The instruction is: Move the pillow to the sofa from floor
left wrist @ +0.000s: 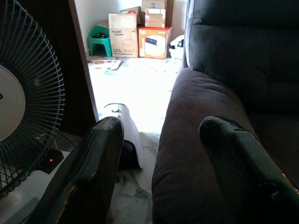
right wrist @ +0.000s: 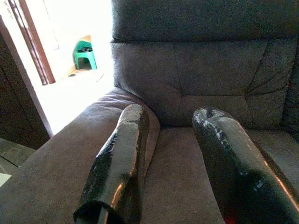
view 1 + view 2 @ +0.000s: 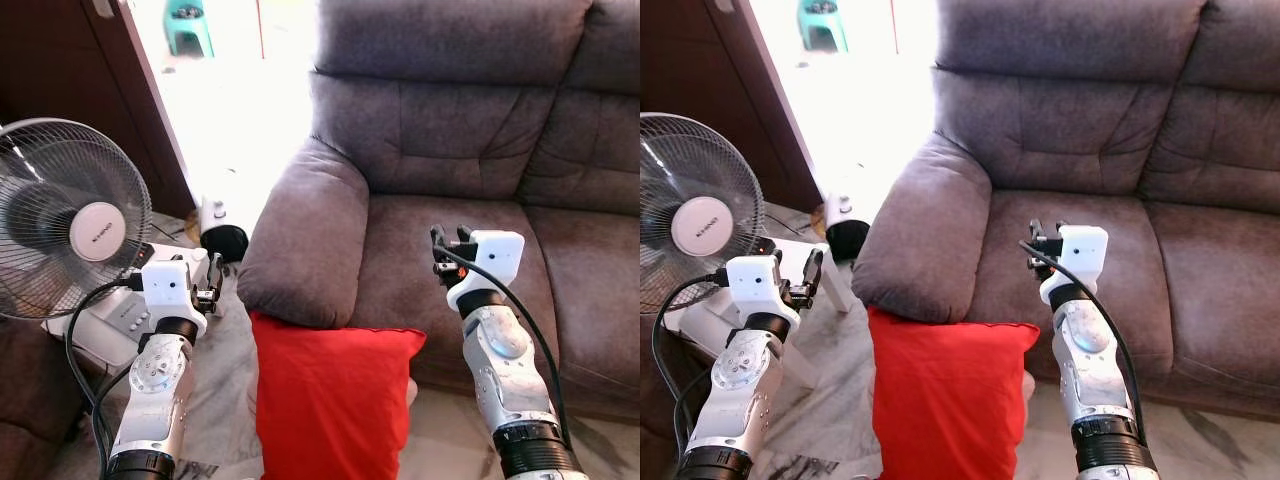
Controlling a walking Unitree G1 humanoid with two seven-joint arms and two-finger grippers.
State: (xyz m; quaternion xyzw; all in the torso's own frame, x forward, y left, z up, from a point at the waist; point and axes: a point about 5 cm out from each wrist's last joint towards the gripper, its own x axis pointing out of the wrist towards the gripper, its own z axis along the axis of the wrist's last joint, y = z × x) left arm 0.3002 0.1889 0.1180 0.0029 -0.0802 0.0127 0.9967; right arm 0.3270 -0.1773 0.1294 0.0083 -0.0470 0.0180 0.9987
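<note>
To the outer side of the left gripper stands a pedestal fan, its grille close by the arm, with a white base unit under the wrist. That gripper is raised over the marble floor, its two black fingers spread apart with nothing between them; in the left wrist view they frame the sofa armrest ahead and a white cylindrical appliance lying on the floor just beyond them.

Between the two arms, below and nearer the robot than either gripper, the red pillow stands on edge on the floor. Its top edge leans against the front of the grey sofa just under the armrest, which is likely what keeps it upright.

The right gripper hangs above the sofa's seat cushion, inward of the armrest, its fingers also parted and empty, pointing at the backrest. Neither gripper touches the pillow, so the lift has not begun. Both arms sit wide and high, a stance that seems to bracket the pillow; I judge both must come down and inward to squeeze it from its two sides.
</note>
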